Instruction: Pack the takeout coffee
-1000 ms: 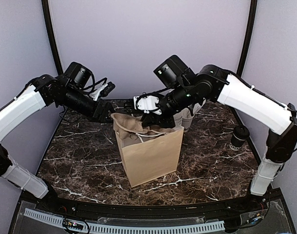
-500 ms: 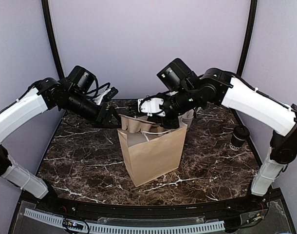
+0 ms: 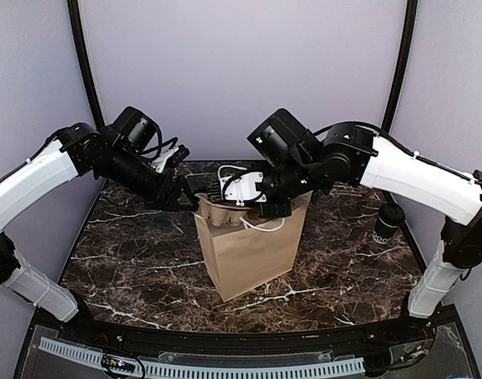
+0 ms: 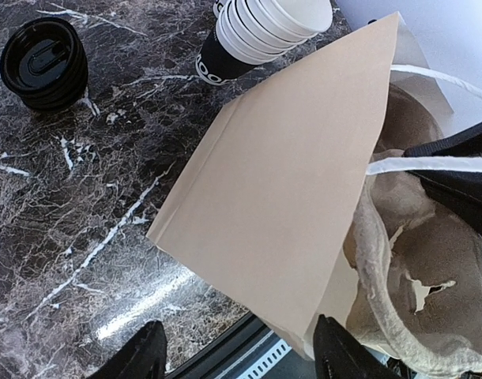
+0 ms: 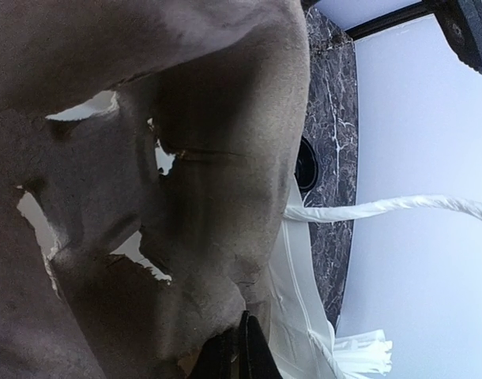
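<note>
The takeout coffee (image 3: pixel 388 223), a small black cup with a black lid, stands at the table's right edge, apart from both grippers; the left wrist view shows it (image 4: pixel 43 65) from above. A brown paper bag (image 3: pixel 249 253) stands upright mid-table. A grey pulp cup carrier (image 3: pixel 220 212) sits in its mouth. My right gripper (image 3: pixel 216 193) is shut on the carrier's edge (image 5: pixel 146 158), fingertips pinched together (image 5: pixel 241 351). My left gripper (image 3: pixel 184 197) is open at the bag's left top corner, and the bag wall (image 4: pixel 288 181) reaches down between its fingers (image 4: pixel 150 355).
A pile of lidless mostly white cups (image 4: pixel 257 31) stands behind the bag. The bag's white handles (image 4: pixel 431 164) arch over the carrier (image 4: pixel 423 268). The black rail of the table's near edge (image 3: pixel 241 335) runs across the front.
My right gripper has turned a little with the carrier, which now sits lower in the bag's mouth. The bag has barely moved. My left gripper moved in slightly towards the bag's rim.
</note>
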`<state>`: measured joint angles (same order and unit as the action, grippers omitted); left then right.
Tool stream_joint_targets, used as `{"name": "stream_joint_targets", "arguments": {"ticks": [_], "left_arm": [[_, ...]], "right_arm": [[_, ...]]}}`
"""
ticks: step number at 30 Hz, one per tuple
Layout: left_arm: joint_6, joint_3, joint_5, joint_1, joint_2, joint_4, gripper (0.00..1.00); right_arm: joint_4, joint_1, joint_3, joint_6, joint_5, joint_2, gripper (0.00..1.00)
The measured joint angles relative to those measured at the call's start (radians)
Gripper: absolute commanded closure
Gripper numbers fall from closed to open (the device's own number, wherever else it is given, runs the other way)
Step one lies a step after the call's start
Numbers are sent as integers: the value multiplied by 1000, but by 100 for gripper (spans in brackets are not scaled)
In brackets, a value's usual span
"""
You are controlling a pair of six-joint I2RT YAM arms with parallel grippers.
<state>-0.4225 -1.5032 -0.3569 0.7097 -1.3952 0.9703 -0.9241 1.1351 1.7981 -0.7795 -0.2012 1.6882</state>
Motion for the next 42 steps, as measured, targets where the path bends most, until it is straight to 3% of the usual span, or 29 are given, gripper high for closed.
{"name": "stream_joint_targets", "arguments": {"ticks": [24, 28, 32, 42], "left_arm": [[41, 1, -46, 0, -15, -19, 37], [45, 1, -46, -1, -15, -21, 37], [45, 1, -48, -3, -15, -31, 37], [50, -3, -48, -13, -15, -42, 37]], "right_arm": [[113, 96, -165, -106, -351, -30, 97], [117, 96, -170, -115, -375, -30, 79], [89, 96, -140, -101, -366, -21, 70], [-16, 95, 3, -37, -288, 6, 69]]}}
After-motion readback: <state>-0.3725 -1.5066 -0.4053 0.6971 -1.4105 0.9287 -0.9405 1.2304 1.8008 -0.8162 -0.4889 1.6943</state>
